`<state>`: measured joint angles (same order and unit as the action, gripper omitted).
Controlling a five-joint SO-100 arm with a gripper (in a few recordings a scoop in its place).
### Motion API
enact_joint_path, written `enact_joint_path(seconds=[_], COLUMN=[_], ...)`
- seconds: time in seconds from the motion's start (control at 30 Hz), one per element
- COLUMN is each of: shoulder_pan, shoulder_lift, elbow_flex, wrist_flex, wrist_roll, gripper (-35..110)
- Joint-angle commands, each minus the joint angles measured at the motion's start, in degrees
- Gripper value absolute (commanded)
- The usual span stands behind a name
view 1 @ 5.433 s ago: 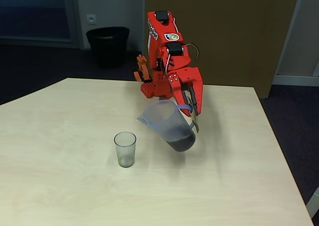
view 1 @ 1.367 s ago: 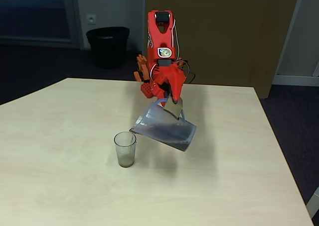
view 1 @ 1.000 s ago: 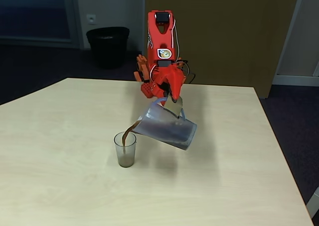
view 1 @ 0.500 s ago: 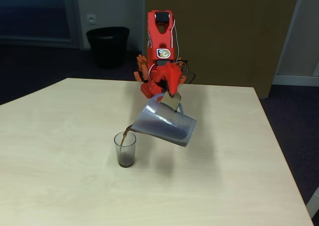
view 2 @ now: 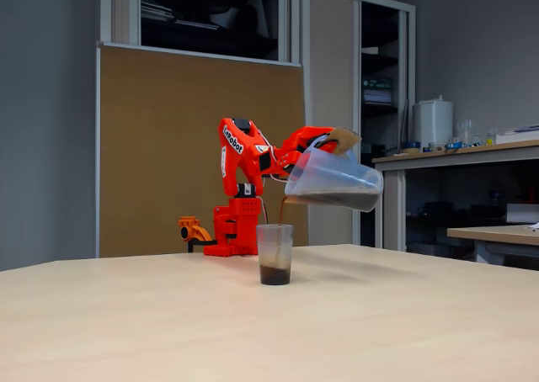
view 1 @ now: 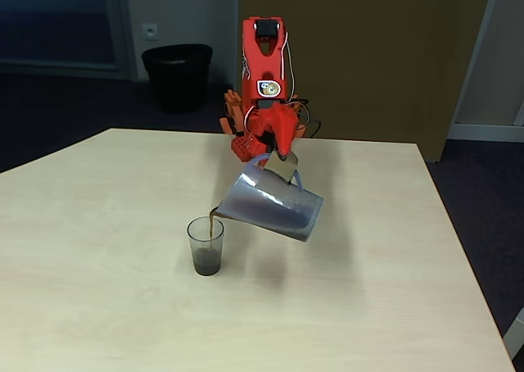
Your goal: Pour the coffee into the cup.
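I see the gripper (view 1: 278,161) pinching the handle of a tilted pitcher (view 1: 270,207) above the desk (view 1: 98,306); a thin stream of coffee (view 2: 282,209) falls from its spout into the cup (view 1: 205,245), standing mid-desk below and left of the gripper

I see the red arm (view 1: 264,77) folded forward from its base, wrist turned sideways. My gripper (view 1: 280,161) is clamped on the pitcher (view 1: 270,206), holding it tilted.

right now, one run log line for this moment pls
phase: pouring | gripper: shut on pitcher, tilted | coffee: streaming into cup | cup: upright, partly filled
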<state>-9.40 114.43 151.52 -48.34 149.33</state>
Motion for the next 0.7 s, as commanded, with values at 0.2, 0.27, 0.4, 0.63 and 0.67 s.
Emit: enact_joint_path(seconds=[0.2,0.27,0.4,0.63,0.67], shoulder_pan=[-0.2,-0.2,-0.1,0.0,0.0], shoulder_lift=[1.0,0.9,0.9,0.6,0.6], elbow_flex=[-0.3,-0.2,-0.1,-0.3,-0.3], wrist_flex=[-2.6,-2.8,-3.0,-3.4,-3.4], wrist_roll=[2.5,2.7,3.2,4.2,4.4], gripper=[0,0,0,0,0])
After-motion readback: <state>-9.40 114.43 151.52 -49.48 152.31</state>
